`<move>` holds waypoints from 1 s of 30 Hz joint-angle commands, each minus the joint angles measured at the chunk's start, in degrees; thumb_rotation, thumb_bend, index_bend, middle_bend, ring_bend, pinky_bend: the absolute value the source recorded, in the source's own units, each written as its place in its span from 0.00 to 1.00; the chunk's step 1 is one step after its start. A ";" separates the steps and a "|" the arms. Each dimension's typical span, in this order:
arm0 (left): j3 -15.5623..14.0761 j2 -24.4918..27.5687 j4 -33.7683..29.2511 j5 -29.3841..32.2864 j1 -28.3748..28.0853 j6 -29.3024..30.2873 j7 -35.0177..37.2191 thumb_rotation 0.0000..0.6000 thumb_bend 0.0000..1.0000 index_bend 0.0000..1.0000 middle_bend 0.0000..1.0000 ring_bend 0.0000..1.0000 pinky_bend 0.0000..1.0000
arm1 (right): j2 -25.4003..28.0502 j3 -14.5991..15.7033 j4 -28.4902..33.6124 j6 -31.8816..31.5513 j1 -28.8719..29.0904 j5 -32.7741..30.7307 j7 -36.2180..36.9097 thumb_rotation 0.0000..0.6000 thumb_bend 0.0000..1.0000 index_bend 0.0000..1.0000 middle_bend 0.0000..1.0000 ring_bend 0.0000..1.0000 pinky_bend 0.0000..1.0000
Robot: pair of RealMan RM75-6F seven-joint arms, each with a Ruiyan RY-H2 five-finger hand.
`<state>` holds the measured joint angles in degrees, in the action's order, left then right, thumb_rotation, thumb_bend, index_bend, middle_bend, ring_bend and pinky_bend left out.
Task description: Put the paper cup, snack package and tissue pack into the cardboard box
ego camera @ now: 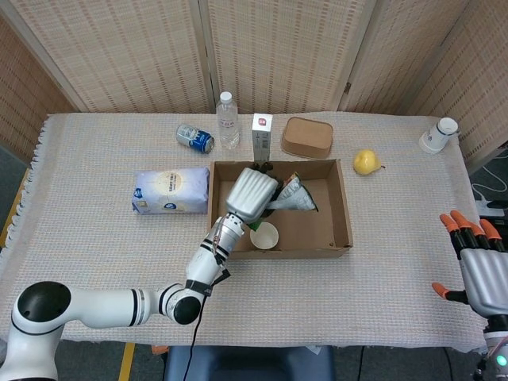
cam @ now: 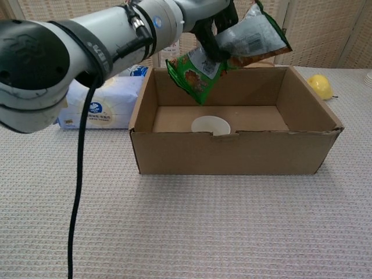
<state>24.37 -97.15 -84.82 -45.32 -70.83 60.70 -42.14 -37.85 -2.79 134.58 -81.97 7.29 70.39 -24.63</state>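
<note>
Holding the snack package (ego camera: 295,195) over the cardboard box (ego camera: 343,218), the left hand (ego camera: 252,192) is gripping it; paper cup (ego camera: 264,236) already inside, tissue pack (ego camera: 170,190) waiting at 9 o'clock; right hand (ego camera: 481,271) is idling, fingers spread.

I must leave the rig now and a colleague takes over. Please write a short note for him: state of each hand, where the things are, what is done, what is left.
Left hand: holds the snack in the air over the box, not released.
Right hand: open, holds nothing, at the table's near right edge, away from the box.
Cup: stands inside the box by the front wall. Done.
Tissues: lie on the table left of the box, untouched.
Left: let the snack go into the box, probably beside the cup, then fetch the tissues and put them in.
</note>
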 commanded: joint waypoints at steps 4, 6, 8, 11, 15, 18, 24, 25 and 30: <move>-0.89 1.47 0.26 -1.81 0.48 1.02 1.44 1.00 0.21 0.00 0.00 0.00 0.04 | -0.07 0.18 -0.03 0.21 0.01 0.20 -0.23 1.00 0.05 0.00 0.00 0.00 0.00; -1.09 2.39 -0.52 -2.08 0.94 1.49 1.42 1.00 0.21 0.00 0.00 0.00 0.04 | -0.21 0.27 0.00 0.32 0.06 0.28 -0.51 1.00 0.05 0.00 0.00 0.00 0.00; -1.48 3.89 -1.85 -2.20 1.63 1.98 1.06 1.00 0.21 0.00 0.00 0.00 0.04 | -0.34 0.36 0.04 0.36 0.07 0.35 -0.79 1.00 0.05 0.00 0.00 0.00 0.00; -2.08 6.88 -4.50 -1.51 2.98 2.78 -0.13 1.00 0.21 0.00 0.00 0.00 0.04 | -0.50 0.40 0.13 0.23 0.04 0.43 -1.06 1.00 0.05 0.00 0.00 0.00 0.00; -3.62 11.88 -8.42 0.74 5.66 3.64 -1.89 1.00 0.21 0.00 0.00 0.00 0.05 | -0.71 0.55 0.25 0.17 0.00 0.66 -1.50 1.00 0.05 0.00 0.00 0.00 0.00; -5.60 15.62 -10.29 2.29 8.14 3.68 -2.26 1.00 0.21 0.00 0.00 0.00 0.06 | -0.98 0.77 0.38 0.29 0.00 0.99 -2.05 1.00 0.05 0.00 0.00 0.00 0.00; -10.05 20.60 -9.77 2.95 12.83 1.35 0.90 1.00 0.21 0.00 0.00 0.00 0.06 | -1.80 1.13 0.41 -0.01 -0.20 1.94 -3.07 1.00 0.05 0.00 0.00 0.00 0.00; -10.52 21.22 -9.49 3.35 13.27 0.39 1.52 1.00 0.21 0.00 0.00 0.00 0.06 | -1.91 1.12 0.41 -0.11 -0.21 1.97 -3.24 1.00 0.05 0.00 0.00 0.00 0.00; -11.95 23.97 -7.38 6.80 13.92 -6.23 4.25 1.00 0.21 0.00 0.00 0.00 0.06 | -2.47 0.98 0.35 -0.17 0.01 1.28 -4.19 1.00 0.05 0.00 0.00 0.00 0.00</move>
<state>13.20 -74.47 -93.27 -40.07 -57.38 56.73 -39.29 -40.25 -1.78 134.95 -82.15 7.25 71.75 -28.74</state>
